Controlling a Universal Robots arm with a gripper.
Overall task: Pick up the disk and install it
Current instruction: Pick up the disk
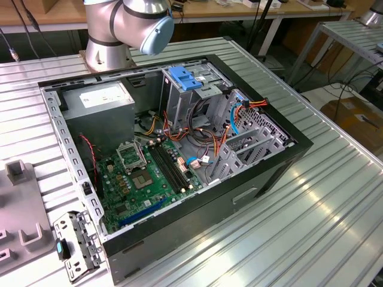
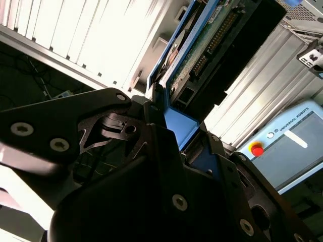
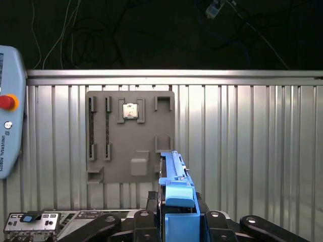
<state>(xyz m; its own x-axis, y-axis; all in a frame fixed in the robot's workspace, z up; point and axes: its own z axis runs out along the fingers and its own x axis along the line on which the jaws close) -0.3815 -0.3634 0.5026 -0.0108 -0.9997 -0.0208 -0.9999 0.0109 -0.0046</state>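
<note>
In both wrist views my gripper (image 2: pixel 179 132) (image 3: pixel 177 214) is shut on the disk. The disk (image 2: pixel 202 48) is a dark drive with a green circuit board on one face, framed by a bright blue carrier rail. In the first wrist view the disk (image 3: pixel 174 174) appears edge-on, standing up between the black fingers (image 3: pixel 214 219), held in the air above the ribbed metal table (image 3: pixel 252 151). The open computer case (image 1: pixel 78 173) lies on its side in the exterior view, with a metal drive cage (image 1: pixel 206 95) at its far end.
A grey fixture tray (image 3: pixel 130 136) (image 1: pixel 18 233) lies on the table. A teach pendant (image 3: pixel 10 111) (image 2: pixel 290 146) rests nearby. A blue latch plate (image 1: pixel 184 79) tops the drive cage. Orange, black and blue cables (image 1: pixel 239 110) crowd the case. A metal bracket (image 1: pixel 75 245) lies beside the case.
</note>
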